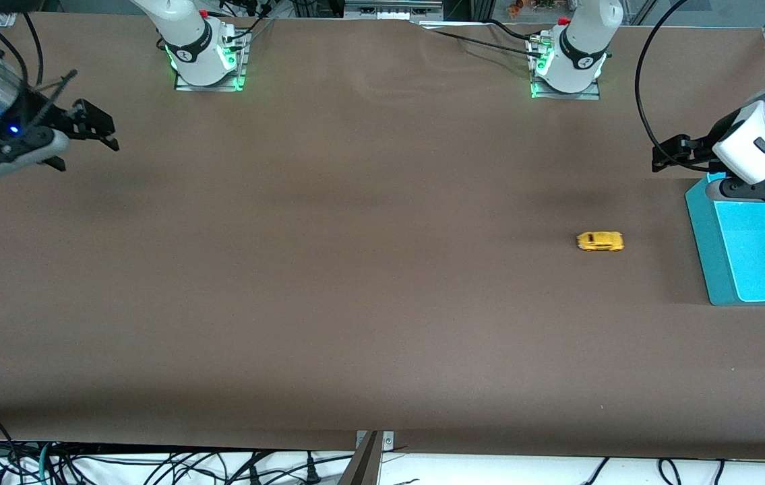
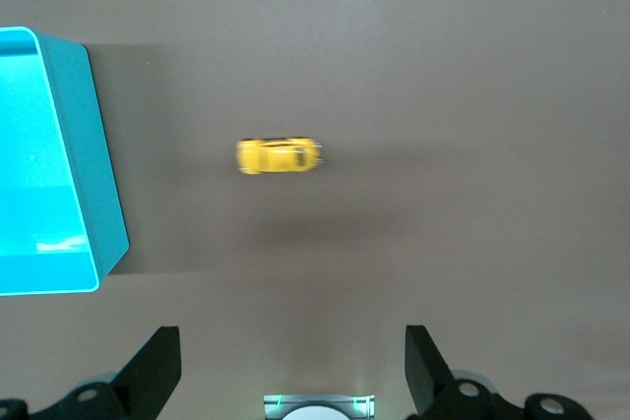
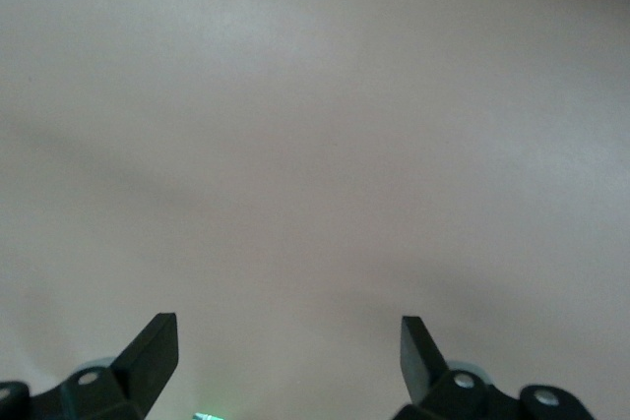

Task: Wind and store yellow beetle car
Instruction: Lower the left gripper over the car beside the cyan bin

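Observation:
The yellow beetle car [image 1: 600, 241] sits on its wheels on the brown table, beside the teal bin [image 1: 699, 222] at the left arm's end. It also shows in the left wrist view [image 2: 279, 155], with the bin's wall [image 2: 94, 159] beside it. My left gripper [image 1: 666, 153] hangs open and empty in the air by the bin's rim, apart from the car; its fingertips [image 2: 157, 356] frame bare table. My right gripper [image 1: 96, 126] is open and empty, up over the table at the right arm's end; its fingertips [image 3: 157, 336] show only bare table.
The two arm bases [image 1: 205, 50] [image 1: 567, 60] stand along the table's edge farthest from the front camera. Cables hang below the table's front edge [image 1: 220, 465]. A black cable [image 1: 641, 74] loops above the left gripper.

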